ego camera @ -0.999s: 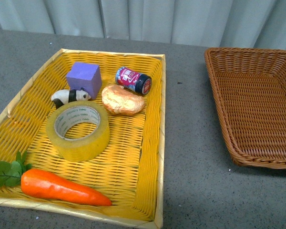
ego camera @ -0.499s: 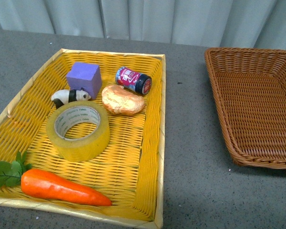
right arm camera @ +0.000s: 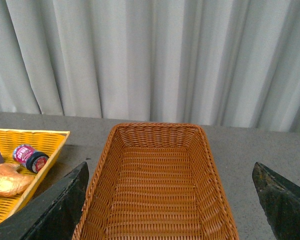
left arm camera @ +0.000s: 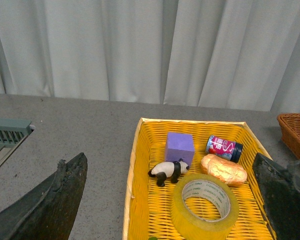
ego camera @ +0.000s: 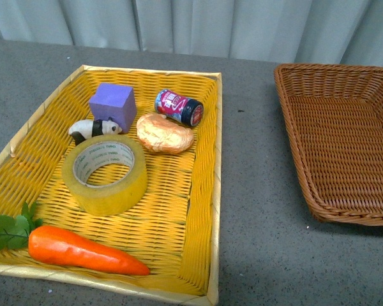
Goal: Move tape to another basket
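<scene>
Left gripper [left arm camera: 168, 157]: I see two dark grey wedge fingers [left arm camera: 50, 205], matt, rough-grained, tapering to blunt tips.
Right gripper [right arm camera: 170, 163]: on my screen, the same charcoal tapered wedges, paler along the edges.

A grey, speckled bench [ego camera: 262, 210] fills the foreground. Behind the bench's far edge hangs a pale, pleated curtain [ego camera: 242, 25], evenly lit, covering the whole backdrop.
</scene>
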Tool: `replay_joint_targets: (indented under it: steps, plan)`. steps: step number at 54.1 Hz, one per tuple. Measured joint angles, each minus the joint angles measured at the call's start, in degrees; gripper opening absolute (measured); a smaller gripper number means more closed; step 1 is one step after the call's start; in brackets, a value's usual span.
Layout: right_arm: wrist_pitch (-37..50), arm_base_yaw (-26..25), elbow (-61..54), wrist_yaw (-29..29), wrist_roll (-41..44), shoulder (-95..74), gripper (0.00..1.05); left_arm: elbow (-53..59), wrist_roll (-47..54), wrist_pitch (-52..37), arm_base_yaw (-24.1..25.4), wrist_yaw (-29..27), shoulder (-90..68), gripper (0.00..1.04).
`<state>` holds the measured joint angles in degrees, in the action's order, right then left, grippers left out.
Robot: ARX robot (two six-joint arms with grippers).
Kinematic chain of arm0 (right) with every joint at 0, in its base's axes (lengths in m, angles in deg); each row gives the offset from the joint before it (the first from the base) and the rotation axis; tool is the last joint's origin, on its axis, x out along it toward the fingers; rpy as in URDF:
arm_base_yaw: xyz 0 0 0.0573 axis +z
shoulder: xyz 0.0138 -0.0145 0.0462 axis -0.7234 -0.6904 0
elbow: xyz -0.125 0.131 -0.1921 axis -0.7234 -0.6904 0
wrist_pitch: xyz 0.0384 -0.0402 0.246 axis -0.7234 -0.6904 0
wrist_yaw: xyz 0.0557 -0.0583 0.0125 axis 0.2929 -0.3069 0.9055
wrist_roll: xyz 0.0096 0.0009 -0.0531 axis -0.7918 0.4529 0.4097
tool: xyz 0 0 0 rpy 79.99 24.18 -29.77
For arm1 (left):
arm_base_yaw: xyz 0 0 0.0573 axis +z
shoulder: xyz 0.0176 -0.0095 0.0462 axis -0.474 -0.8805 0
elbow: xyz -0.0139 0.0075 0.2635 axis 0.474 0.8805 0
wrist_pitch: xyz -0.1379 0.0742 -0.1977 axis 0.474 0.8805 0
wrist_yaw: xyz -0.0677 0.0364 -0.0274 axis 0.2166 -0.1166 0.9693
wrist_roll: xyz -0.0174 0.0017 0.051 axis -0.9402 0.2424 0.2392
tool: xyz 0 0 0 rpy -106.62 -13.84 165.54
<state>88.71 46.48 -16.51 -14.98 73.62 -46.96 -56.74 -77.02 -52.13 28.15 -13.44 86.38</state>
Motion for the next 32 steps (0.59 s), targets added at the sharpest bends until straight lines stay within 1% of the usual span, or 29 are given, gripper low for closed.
replay_joint_targets:
  steps: [32]
  plan:
    - [0.0,0.0,0.0,0.0,0.0,0.0,0.96,0.0,0.0,0.0,0.0,0.0,0.0,0.98]
